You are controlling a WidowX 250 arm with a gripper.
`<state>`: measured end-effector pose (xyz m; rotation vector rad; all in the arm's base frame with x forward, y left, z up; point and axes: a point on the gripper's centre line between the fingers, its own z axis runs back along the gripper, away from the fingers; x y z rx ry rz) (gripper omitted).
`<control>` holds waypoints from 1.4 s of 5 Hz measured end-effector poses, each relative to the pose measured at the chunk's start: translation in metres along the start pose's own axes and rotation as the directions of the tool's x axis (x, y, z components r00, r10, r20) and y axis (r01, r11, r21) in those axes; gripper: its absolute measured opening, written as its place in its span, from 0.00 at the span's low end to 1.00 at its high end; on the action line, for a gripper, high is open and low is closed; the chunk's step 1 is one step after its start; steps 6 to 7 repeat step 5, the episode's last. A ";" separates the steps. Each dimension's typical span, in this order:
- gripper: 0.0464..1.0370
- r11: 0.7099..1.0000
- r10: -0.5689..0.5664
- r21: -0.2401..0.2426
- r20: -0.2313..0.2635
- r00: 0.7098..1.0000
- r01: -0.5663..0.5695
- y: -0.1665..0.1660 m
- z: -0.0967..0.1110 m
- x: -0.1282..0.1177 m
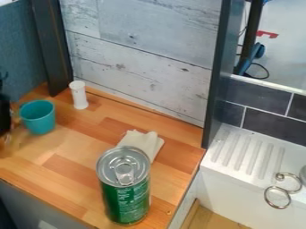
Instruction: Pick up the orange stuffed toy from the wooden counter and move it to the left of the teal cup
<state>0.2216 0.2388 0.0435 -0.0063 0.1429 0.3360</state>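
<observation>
At left edge of view, partly cut off: black gripper (5, 117), open or closed state not determinable. Just to view-right of gripper, with narrow gap between, on wooden counter (71, 170): teal cup (37, 119), upright, long axis near vertical, mouth up; contents not determinable. Near cup, on its far right side: white cylinder (79, 96), upright. Well apart, toward near right corner of counter: green can (126, 199), upright, tabbed lid in place. Just behind can: pale crumpled cloth (143, 142).
</observation>
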 end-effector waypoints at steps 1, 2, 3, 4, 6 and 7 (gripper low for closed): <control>0.96 1.000 -0.005 -0.009 0.051 0.999 0.006 -0.009 0.012 -0.010; 0.96 1.000 -0.022 -0.003 0.100 0.995 0.022 -0.021 0.033 -0.028; 0.96 0.993 -0.112 0.040 0.127 0.986 0.108 -0.050 0.049 -0.032; 0.96 0.980 -0.199 0.061 0.141 0.970 0.192 -0.074 0.055 -0.025; 0.96 0.962 -0.266 0.094 0.139 0.954 0.255 -0.092 0.068 -0.016; 0.96 0.962 -0.266 0.094 0.139 0.954 0.255 -0.092 0.068 -0.016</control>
